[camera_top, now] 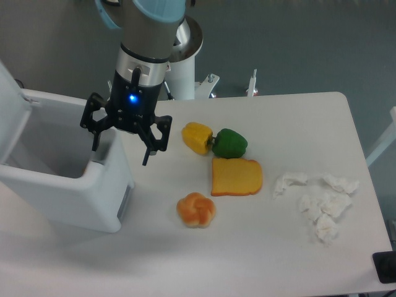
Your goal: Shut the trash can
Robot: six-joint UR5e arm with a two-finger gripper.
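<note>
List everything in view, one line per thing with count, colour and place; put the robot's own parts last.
trash can: 1, white, left side of the table, open on top
lid: 1, white, swung up at the bin's far left, partly cut off by the frame edge
yellow pepper: 1, yellow, table centre, touching the green one
green pepper: 1, green, right of the yellow pepper
bread slice: 1, orange-yellow, just in front of the peppers
bun: 1, orange and cream, front centre
crumpled tissues: several, white, right side of the table
table: 1, white
arm: 1, silver and blue, reaching down from behind
gripper: 1, black, open, over the bin's right rim
</note>
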